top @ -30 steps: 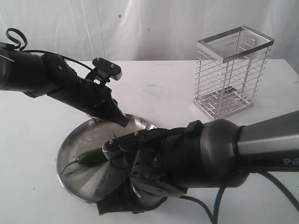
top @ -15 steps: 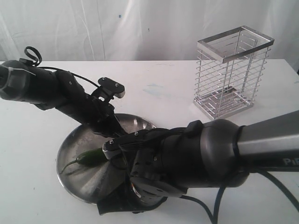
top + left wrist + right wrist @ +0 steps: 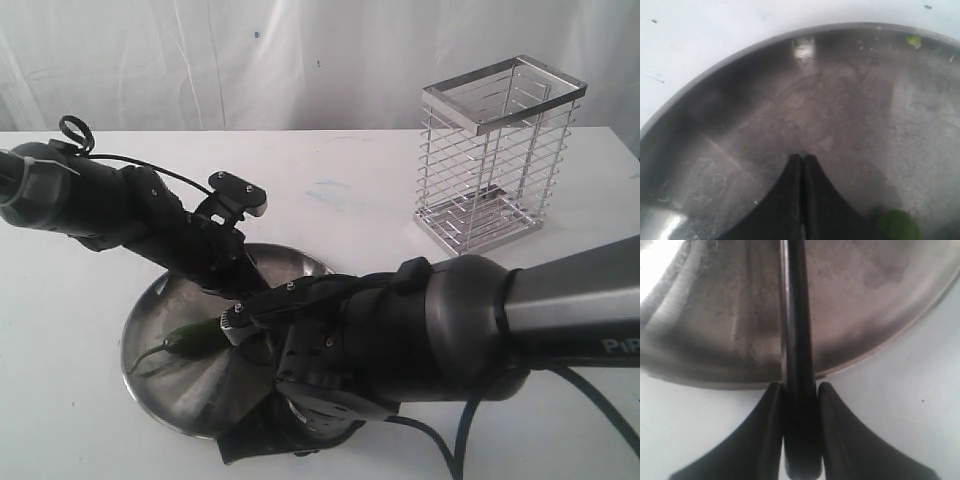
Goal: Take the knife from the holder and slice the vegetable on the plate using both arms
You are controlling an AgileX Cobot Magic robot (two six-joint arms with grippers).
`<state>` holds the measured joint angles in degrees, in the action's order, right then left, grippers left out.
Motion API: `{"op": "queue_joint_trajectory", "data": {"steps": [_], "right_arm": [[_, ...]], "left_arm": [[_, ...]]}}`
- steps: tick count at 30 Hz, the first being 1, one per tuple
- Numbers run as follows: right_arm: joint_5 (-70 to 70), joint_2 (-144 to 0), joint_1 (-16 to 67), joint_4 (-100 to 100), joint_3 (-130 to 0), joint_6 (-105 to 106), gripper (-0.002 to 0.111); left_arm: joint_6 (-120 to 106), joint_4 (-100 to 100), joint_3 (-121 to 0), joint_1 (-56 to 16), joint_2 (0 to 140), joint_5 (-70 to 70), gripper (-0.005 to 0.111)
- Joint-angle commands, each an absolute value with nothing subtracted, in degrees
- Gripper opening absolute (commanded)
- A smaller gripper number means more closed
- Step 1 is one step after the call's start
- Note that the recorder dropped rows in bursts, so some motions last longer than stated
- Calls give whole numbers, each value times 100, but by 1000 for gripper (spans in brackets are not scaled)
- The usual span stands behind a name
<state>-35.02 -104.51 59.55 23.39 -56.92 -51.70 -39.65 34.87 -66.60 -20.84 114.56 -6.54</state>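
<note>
1. So, your right gripper [image 3: 800,390] pinches the knife [image 3: 799,355] by its black handle, fingers tight on both sides. The knife runs straight out from the gripper, over the near rim and onto the plate [image 3: 180,415].

2. Your left gripper [image 3: 802,162] has its fingers pressed together w/ nothing between them. It sits low over the plate's bare middle, tip close to the steel. Can't tell if it touches.

3. The vegetable [image 3: 195,338] is a small green chili. It lies on the plate's left half in the exterior view, stem end pointing out toward the left rim. Its long axis runs roughly left-right across the plate, tilted a bit.

4. What matters next: the chili lies to the left of the knife, and the knife's line crosses the chili's line, which looks good for a cut. The big right arm hides the blade tip, so you can't see how near it is to the chili.

5. The left gripper is the nearer one to the chili, just beside its fat end. I'd guess it needs to press the chili down before you slice.

6. The holder [image 3: 497,150] stands well apart, back right, w/ nothing in it.

7. Writing: only "Pi" shows in white on the right arm [image 3: 560,310]; the rest is cut off.
</note>
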Motion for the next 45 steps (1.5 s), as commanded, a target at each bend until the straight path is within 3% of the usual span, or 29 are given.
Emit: {"op": "queue_joint_trajectory", "data": {"steps": [1, 12, 22, 30, 40, 45], "right_arm": [[-3973, -10506, 5940, 2286, -5657, -5276, 0], [-3974, -10506, 5940, 2300, -5657, -5262, 0], [-3974, -10456, 5940, 2367, -5657, -5250, 0], [-4130, -9467, 5940, 2395, -5657, -4853, 0], [-5281, -8334, 5940, 2082, -5657, -3967, 0], [-4949, -8297, 5940, 1477, -5657, -3702, 0]], "left_arm": [[-3969, 3249, -6261, -2066, 11678, -741, 0], [-3917, 3567, -6542, -2066, 10331, -558, 0], [-3690, 3596, -6530, -2066, 9774, -1262, 0], [-3702, 3433, -6530, -2066, 8888, -1819, 0], [-3161, 2736, -6530, -2066, 7929, -3387, 0], [-1000, 422, -6530, -2066, 7969, -5024, 0]]}}
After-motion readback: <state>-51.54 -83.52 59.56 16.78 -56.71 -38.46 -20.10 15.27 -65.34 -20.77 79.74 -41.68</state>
